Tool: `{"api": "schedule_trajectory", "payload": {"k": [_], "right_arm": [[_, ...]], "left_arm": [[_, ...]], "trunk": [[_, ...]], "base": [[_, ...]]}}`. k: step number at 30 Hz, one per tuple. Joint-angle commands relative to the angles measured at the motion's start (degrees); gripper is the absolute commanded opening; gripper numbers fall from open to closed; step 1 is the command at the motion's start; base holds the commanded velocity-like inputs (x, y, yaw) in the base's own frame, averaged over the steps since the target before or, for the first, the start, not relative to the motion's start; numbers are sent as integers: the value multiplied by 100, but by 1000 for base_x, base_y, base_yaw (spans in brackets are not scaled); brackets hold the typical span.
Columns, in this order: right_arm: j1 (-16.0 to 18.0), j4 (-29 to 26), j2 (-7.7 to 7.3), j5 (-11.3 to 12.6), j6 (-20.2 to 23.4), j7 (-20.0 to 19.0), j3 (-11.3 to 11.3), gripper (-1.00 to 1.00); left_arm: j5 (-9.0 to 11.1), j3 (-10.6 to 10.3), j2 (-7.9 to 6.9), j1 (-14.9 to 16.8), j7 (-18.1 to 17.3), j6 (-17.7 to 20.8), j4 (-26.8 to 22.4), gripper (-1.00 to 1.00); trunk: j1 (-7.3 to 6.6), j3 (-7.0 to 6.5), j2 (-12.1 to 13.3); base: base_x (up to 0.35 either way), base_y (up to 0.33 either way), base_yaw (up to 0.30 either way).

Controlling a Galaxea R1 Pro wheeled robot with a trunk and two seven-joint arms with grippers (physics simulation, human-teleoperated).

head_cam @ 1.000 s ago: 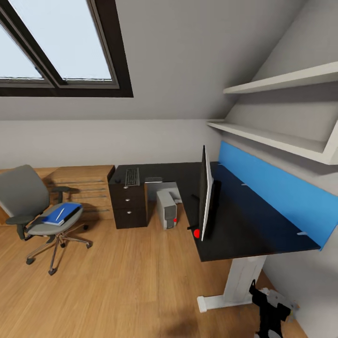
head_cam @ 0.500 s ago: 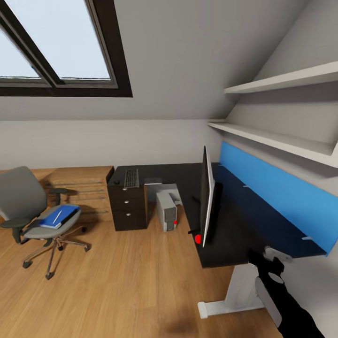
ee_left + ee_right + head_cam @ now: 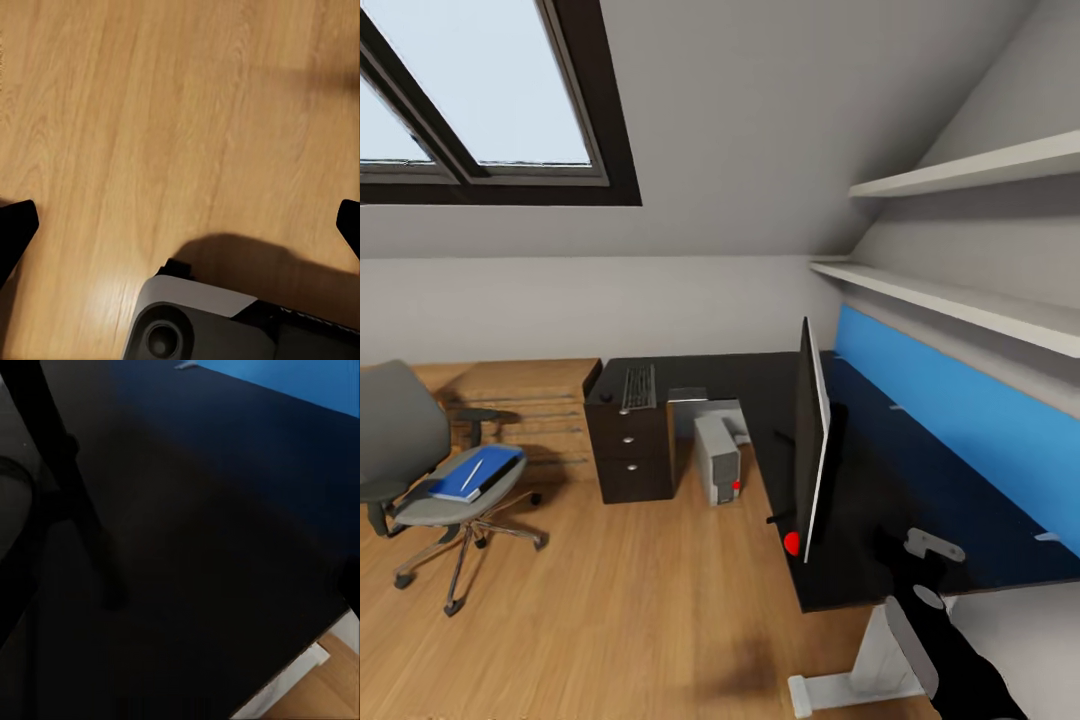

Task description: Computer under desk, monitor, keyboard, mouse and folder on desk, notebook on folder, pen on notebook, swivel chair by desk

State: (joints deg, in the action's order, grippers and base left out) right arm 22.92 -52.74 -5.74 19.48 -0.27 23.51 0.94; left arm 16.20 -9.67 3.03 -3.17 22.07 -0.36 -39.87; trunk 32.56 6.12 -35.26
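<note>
Reaching over the desk near the monitor, the right gripper hides its fingers; the left gripper's fingertips are spread above the floor.

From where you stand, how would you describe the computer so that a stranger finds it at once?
Find the black L-shaped desk with the blue back panel. In its inner corner, on the wooden floor, stands the computer, beside the dark drawer unit. It is the light-grey box with a small red button on its front.

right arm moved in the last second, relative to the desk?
Yes. The right gripper has risen from below the desk edge, near the white leg, to above the black top beside the monitor.
</note>
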Motion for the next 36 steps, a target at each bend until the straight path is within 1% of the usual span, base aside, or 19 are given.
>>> {"api": "schedule_trajectory", "payload": {"k": [1,4,9,18,36], "right_arm": [[2,-4,11,43,-11,23,11,100],[2,5,47,40,-33,18,11,100],[2,9,61,39,-41,15,12,100],[2,10,64,39,-43,15,12,100],[2,18,65,39,-43,22,12,100]], "left_arm": [[59,-28,-5,1,40,-3,-11,100],[63,-26,-4,1,42,0,-12,100],[61,-26,-4,1,41,-2,-10,100],[59,-33,-4,1,36,-3,-12,100],[59,-34,2,1,36,1,4,100]], "trunk": [[3,9,-8],[3,9,-8],[3,9,-8],[3,9,-8],[3,9,-8]], "base": [[34,0,185],[17,0,230],[5,0,260],[119,0,272],[6,0,274]]}}
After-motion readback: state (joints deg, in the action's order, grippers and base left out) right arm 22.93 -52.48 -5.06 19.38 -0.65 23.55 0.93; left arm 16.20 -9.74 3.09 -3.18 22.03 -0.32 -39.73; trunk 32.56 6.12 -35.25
